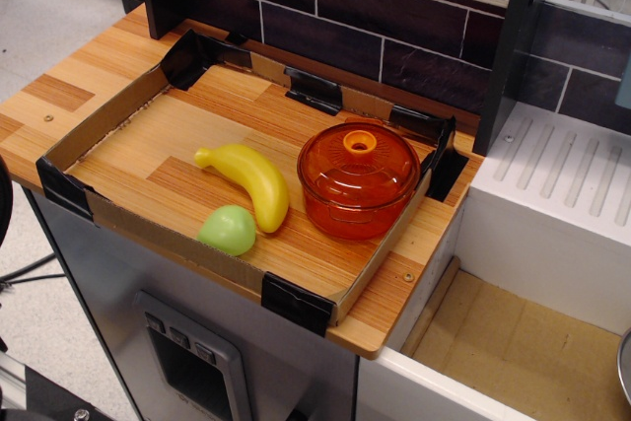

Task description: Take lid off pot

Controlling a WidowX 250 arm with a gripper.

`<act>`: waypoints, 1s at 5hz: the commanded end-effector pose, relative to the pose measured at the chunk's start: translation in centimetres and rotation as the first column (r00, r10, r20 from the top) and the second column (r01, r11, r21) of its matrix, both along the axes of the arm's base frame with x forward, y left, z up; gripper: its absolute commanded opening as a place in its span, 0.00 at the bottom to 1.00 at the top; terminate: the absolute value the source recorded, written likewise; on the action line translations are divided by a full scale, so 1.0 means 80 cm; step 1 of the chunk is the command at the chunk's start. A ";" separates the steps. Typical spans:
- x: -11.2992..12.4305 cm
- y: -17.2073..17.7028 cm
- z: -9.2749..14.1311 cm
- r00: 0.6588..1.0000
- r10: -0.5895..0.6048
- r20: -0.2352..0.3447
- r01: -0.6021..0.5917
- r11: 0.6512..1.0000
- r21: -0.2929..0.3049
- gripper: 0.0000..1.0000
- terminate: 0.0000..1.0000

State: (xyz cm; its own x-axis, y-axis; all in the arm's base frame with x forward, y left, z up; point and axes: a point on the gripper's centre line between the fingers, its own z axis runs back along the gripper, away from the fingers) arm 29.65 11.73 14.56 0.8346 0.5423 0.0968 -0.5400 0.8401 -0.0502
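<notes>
Lid [359,158] sits closed on pot [357,202], right of banana [252,179]; pincer out of view, state untellable.

No robot arm, wrist or gripper shows anywhere in the frame. Dark shapes at the far left edge and the upper left corner can't be identified as parts of the robot. Gripper pose and jaw state can't be read from this view.
</notes>
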 end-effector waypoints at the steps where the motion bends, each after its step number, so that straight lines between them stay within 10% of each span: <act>1: 0.000 0.000 0.000 1.000 0.000 0.000 0.000 1.000 0.000 1.00 0.00; 5: 0.013 -0.152 -0.017 0.998 -0.037 0.055 0.036 0.999 0.006 1.00 0.00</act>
State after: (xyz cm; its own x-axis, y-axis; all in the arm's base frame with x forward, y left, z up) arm 30.39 -0.41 12.12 0.8519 0.5116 0.1117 -0.5087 0.8592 -0.0551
